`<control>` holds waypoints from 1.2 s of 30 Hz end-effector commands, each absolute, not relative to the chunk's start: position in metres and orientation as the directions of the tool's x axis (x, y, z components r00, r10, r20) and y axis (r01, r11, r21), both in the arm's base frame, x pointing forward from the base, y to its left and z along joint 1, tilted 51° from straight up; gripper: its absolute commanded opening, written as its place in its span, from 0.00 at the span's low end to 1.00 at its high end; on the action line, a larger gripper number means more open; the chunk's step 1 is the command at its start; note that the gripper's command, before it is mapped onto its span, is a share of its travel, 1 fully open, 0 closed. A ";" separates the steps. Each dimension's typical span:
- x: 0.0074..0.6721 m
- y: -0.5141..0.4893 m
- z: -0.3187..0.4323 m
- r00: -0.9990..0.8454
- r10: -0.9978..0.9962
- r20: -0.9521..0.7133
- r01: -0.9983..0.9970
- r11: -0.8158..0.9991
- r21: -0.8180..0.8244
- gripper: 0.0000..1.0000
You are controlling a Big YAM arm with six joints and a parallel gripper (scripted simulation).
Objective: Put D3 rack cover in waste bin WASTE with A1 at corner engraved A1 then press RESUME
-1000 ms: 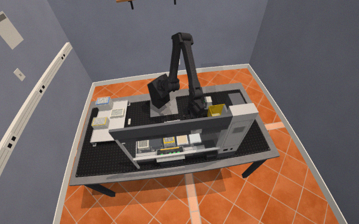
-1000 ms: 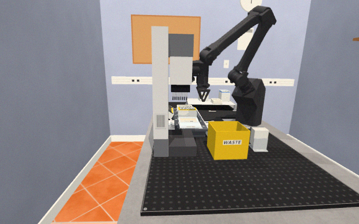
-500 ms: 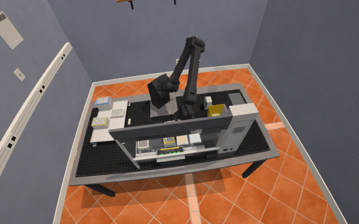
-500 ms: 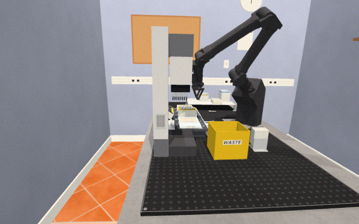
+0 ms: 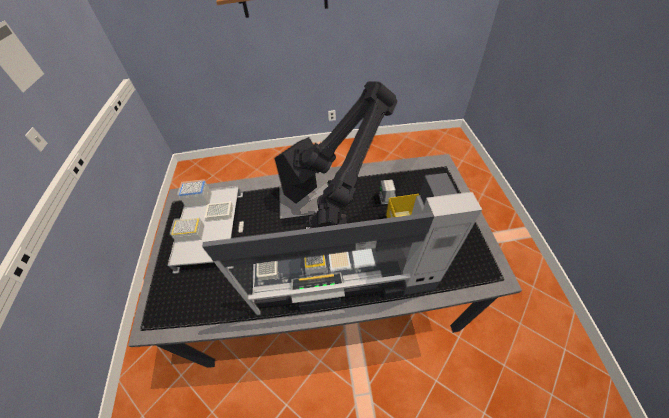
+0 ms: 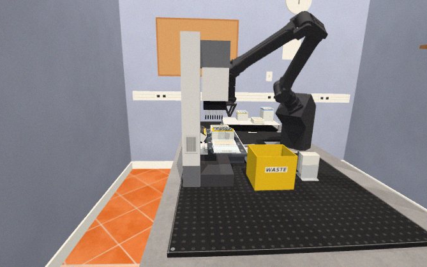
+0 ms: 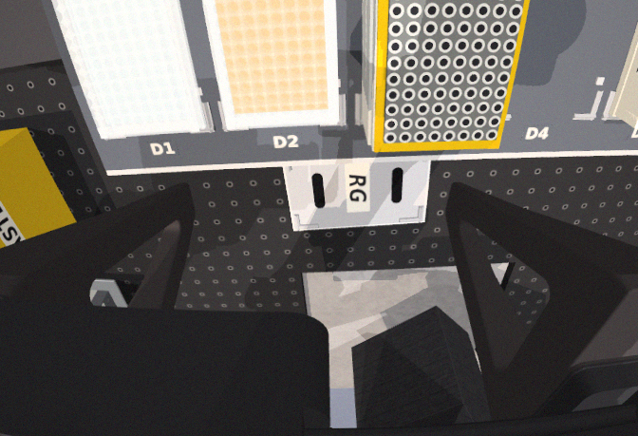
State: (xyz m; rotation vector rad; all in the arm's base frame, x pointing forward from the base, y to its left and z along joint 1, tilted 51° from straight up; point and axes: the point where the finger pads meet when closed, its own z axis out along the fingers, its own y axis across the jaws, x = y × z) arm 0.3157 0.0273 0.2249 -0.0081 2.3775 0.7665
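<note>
In the wrist view the gripper [image 7: 319, 245] hung with its jaws spread wide and nothing between them, above the black perforated mat [image 7: 236, 245]. Just beyond lay the white spare nest RG [image 7: 359, 215], its two dark slots on either side of its label, touching the near edge of the grey deck [image 7: 215, 155]. A corner of the yellow waste bin [image 7: 26, 189] showed at the left, well apart from the deck.

On the deck, the tip rack at D3 [image 7: 445, 49] stood directly behind the nest. It was a tall pale block with a yellow rim around a grey top full of white-ringed dark holes. Its long axis ran away from the camera, one short end facing the nest. Whether a clear cover lay on it could not be told. Beside it sat the orange-tinted plate at D2 [image 7: 270, 34], then the white plate at D1 [image 7: 125, 45].
</note>
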 end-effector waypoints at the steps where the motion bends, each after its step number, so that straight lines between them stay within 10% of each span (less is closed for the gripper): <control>1: 0.333 0.008 0.236 -0.774 0.134 -0.619 -0.236 0.846 0.478 1.00; 36: 0.381 -0.018 0.187 -0.778 0.133 -0.614 -0.237 0.844 0.482 1.00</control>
